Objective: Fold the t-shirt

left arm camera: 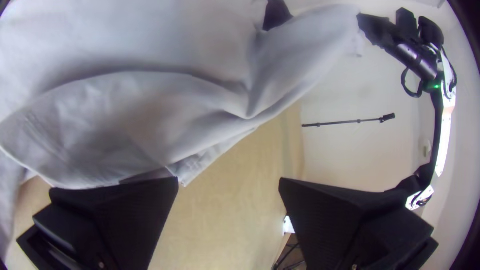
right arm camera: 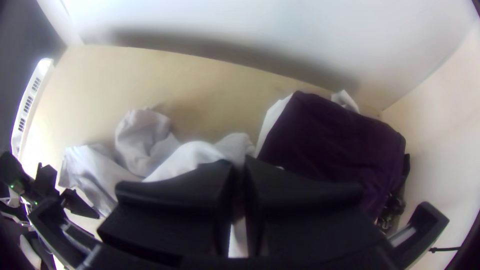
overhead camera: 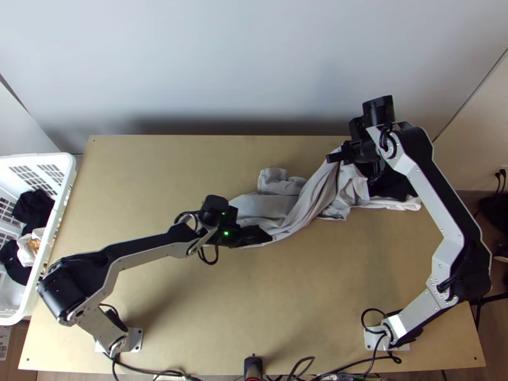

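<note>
A pale wall backs the wooden table; the brown floor seems wooden.

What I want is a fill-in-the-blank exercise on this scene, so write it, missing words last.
Clamped on the t-shirt is the ____ gripper. The left gripper is ____, not shut. The basket beside the table has the colour ____.

Missing words: right; open; white.

Can pass over the surface between left arm and right arm; farther out, meets the pale shirt stretching to the right gripper, then dark cloth, apparently folded.
</note>
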Motion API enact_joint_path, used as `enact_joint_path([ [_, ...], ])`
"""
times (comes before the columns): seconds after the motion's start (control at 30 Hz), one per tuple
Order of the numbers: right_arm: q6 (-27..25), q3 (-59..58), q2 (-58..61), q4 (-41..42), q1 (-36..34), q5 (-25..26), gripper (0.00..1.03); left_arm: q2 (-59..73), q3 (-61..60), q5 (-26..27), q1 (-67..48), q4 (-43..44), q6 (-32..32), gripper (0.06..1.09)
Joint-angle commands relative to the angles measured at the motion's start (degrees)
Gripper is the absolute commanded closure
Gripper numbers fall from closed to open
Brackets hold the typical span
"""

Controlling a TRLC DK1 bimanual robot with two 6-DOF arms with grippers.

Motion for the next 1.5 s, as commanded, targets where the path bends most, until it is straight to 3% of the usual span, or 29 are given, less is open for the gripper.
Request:
enact_joint_path([
  [0.0,0.0,0.0,0.8,0.0,-0.2,0.4,1.0,2.3,0.8,0.3,-2.8,0.7,-1.2,0.11],
  [1.03,-0.1,-2.3,-0.5,-0.4,0.6,0.7,1.0,7.0,3.7,0.0,2.0,2.0,-0.5,0.11],
  [1.17,-0.1,-2.3,-0.4,-0.4,0.7,0.7,1.0,7.2,4.0,0.0,1.7,2.2,-0.6,0.2],
  [1.43,-0.1,-2.5,-0.4,-0.4,0.7,0.7,1.0,7.9,4.0,0.9,1.2,1.6,-0.3,0.2],
  [1.47,-0.1,-2.5,-0.4,-0.4,0.8,0.7,1.0,7.9,4.1,1.3,1.2,1.6,-0.5,0.26],
])
